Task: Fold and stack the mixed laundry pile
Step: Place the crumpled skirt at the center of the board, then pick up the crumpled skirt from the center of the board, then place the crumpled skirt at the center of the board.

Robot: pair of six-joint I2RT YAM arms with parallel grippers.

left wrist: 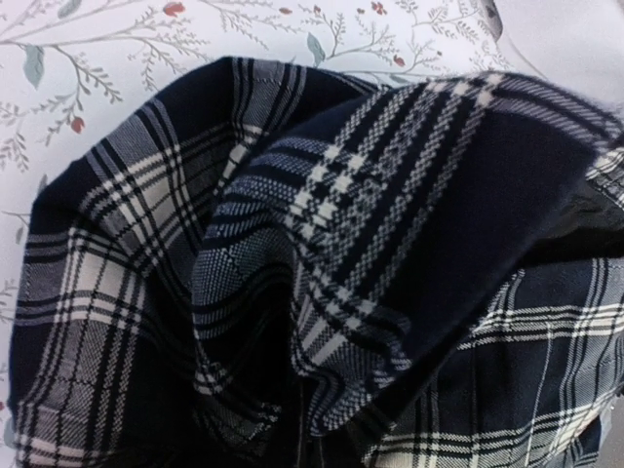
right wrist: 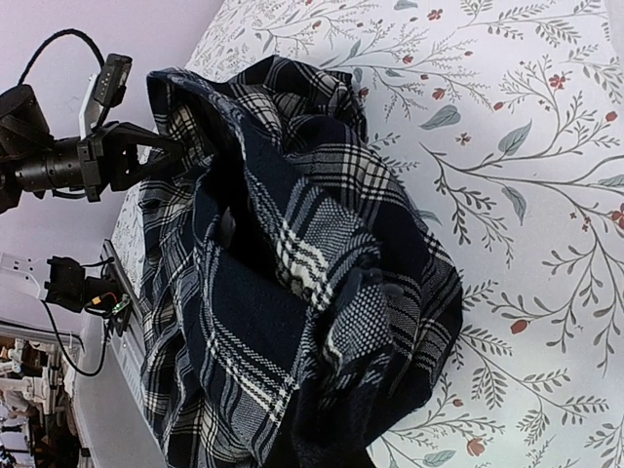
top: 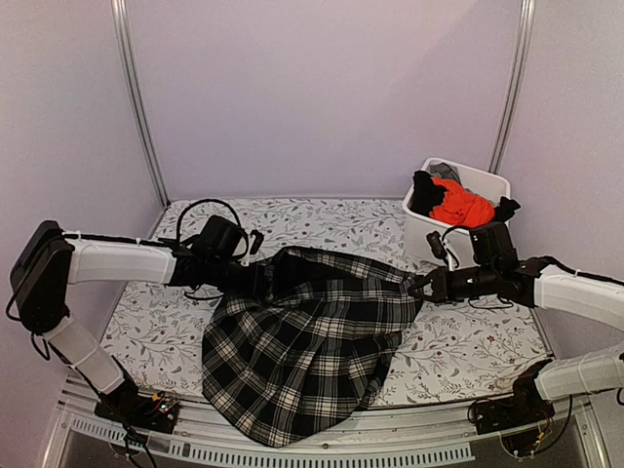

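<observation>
Black-and-white plaid garment (top: 302, 351); floral tablecloth (top: 146, 331).

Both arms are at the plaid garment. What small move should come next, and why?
Probably draw both grippers slightly apart and upward. The left gripper and right gripper each appear shut on opposite edges of the plaid garment, which sags bunched between them, its lower part draped over the near edge of the table. Tension would flatten it for folding.
</observation>
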